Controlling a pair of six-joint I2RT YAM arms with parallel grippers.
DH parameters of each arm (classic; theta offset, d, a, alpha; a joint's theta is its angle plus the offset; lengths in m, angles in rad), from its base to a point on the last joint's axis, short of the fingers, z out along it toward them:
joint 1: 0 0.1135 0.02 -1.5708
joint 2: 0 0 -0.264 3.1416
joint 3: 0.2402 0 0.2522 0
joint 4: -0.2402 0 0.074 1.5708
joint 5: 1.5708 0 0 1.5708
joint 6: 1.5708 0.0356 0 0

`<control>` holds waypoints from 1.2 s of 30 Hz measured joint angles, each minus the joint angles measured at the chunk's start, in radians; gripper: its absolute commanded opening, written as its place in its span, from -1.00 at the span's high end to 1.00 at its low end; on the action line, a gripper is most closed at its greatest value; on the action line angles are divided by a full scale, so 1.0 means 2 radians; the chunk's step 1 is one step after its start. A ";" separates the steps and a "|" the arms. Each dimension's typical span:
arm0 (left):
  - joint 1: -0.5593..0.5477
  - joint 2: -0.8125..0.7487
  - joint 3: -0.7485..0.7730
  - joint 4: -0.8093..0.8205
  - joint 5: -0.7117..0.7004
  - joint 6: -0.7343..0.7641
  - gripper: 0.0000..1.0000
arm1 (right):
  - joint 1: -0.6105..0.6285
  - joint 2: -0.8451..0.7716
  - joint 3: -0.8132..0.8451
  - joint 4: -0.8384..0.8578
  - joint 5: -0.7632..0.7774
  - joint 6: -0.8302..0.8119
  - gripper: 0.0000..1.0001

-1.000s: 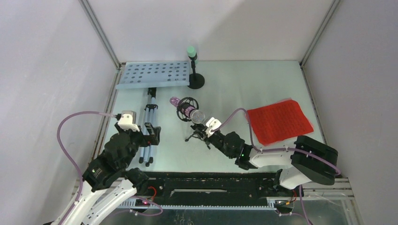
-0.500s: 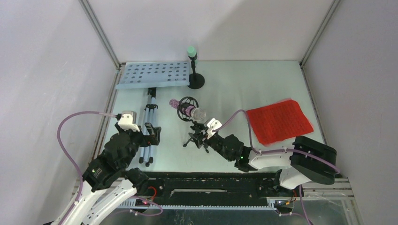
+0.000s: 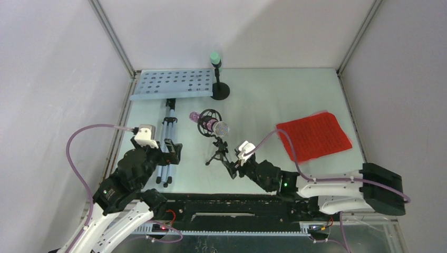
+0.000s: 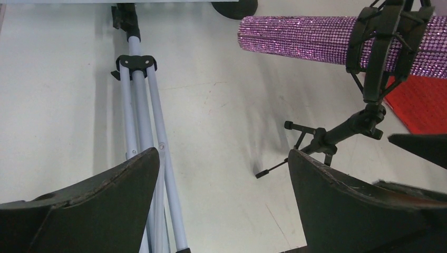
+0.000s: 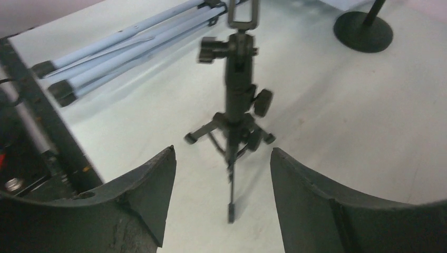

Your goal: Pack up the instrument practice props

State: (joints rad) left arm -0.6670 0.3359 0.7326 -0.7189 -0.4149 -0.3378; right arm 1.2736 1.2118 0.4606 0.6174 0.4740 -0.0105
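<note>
My right pincer (image 5: 222,153) gapes empty before the black mic mount (image 5: 236,105) — it stands upright. My left pincer (image 4: 222,155) is wide too (above the blue-grey tripod (image 4: 139,105)).

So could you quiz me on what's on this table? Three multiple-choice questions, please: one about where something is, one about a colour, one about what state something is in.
1. Where is the mint microphone?
A. upright at the far edge, beside the pale blue perforated board
B. lying flat at the near edge
C. held up in the air

2. What colour is the sparkly microphone in the small black tripod mount?
A. yellow
B. plain white
C. purple

3. What state is the right gripper in?
A. shut on the mount
B. open, holding nothing
C. out of sight in every view

Answers:
1 A: it stands on its round base next to the board's right end.
2 C: its glittering purple body shows in the left wrist view.
3 B: its fingers stand apart, not closed on anything.
</note>
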 measured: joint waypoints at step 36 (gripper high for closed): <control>0.001 0.121 0.101 -0.156 0.088 -0.125 -1.00 | -0.291 -0.099 0.097 -0.641 -0.272 0.453 -0.99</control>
State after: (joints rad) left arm -0.6651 0.5770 0.9340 -1.0309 -0.2390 -0.5884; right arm 0.6907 1.0145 0.6544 -0.6651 -0.0692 0.8948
